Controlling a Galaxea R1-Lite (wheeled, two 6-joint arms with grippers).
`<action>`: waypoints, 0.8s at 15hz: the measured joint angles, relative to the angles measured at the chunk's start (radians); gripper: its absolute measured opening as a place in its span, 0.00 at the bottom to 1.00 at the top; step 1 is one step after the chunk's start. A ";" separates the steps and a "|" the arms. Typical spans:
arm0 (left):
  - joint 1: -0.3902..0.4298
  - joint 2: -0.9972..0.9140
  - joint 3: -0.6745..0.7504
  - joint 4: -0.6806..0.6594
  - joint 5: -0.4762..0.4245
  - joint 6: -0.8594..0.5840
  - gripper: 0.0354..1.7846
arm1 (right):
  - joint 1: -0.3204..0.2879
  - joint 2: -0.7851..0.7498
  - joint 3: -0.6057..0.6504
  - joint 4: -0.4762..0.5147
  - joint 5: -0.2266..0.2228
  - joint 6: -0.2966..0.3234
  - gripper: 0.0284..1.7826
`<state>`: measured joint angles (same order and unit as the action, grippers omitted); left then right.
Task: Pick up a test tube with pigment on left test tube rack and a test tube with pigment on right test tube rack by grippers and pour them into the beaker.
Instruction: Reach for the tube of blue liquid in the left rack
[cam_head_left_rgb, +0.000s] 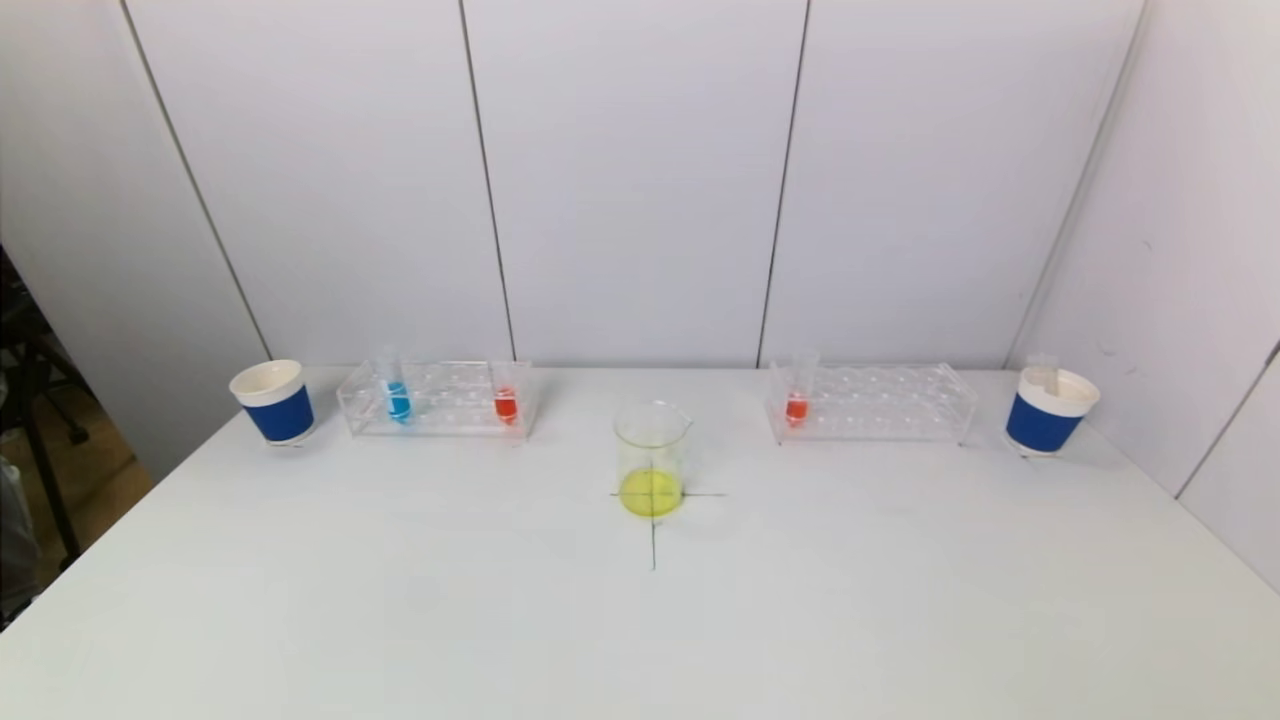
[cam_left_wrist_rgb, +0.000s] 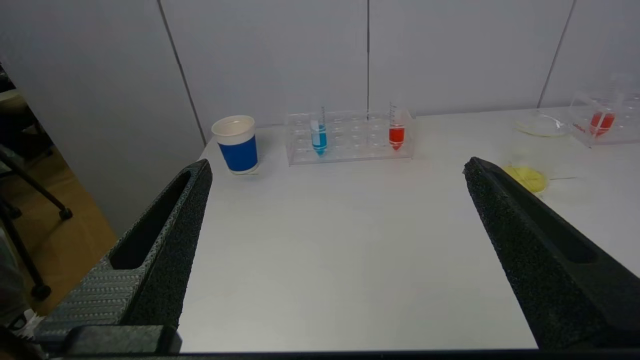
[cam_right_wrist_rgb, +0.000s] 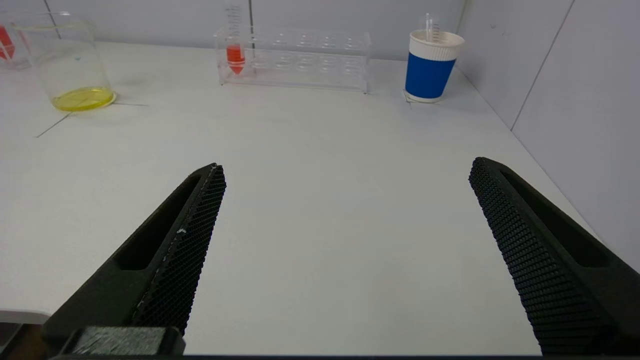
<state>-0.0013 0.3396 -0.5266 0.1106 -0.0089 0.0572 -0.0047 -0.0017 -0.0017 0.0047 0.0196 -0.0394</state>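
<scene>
The clear left rack (cam_head_left_rgb: 437, 400) (cam_left_wrist_rgb: 350, 140) holds a tube with blue pigment (cam_head_left_rgb: 398, 400) (cam_left_wrist_rgb: 318, 137) and a tube with red pigment (cam_head_left_rgb: 506, 403) (cam_left_wrist_rgb: 396, 135). One red-pigment tube (cam_head_left_rgb: 796, 405) (cam_right_wrist_rgb: 235, 55) stands in the clear right rack (cam_head_left_rgb: 872, 403) (cam_right_wrist_rgb: 300, 62). Between the racks, on a pencilled cross, is a glass beaker (cam_head_left_rgb: 652, 460) (cam_right_wrist_rgb: 67, 62) with yellow liquid at its bottom. My left gripper (cam_left_wrist_rgb: 335, 167) and right gripper (cam_right_wrist_rgb: 347, 167) are open and empty, raised over the near table, well short of the racks. Neither arm shows in the head view.
A blue-and-white paper cup (cam_head_left_rgb: 274, 402) (cam_left_wrist_rgb: 236, 144) stands left of the left rack. Another such cup (cam_head_left_rgb: 1048, 410) (cam_right_wrist_rgb: 431, 66), with an empty tube in it, stands right of the right rack near the side wall. White wall panels close the table's back and right.
</scene>
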 joint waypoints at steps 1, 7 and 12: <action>-0.002 0.068 -0.026 -0.019 0.000 -0.001 0.99 | 0.000 0.000 0.000 0.000 0.000 0.000 0.99; -0.007 0.550 -0.076 -0.394 -0.003 -0.004 0.99 | 0.000 0.000 0.000 0.000 0.000 0.000 0.99; 0.009 0.977 -0.084 -0.775 -0.013 -0.009 0.99 | 0.000 0.000 0.000 0.000 0.000 0.000 0.99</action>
<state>0.0081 1.3166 -0.6109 -0.6647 -0.0219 0.0481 -0.0047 -0.0017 -0.0017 0.0043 0.0196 -0.0398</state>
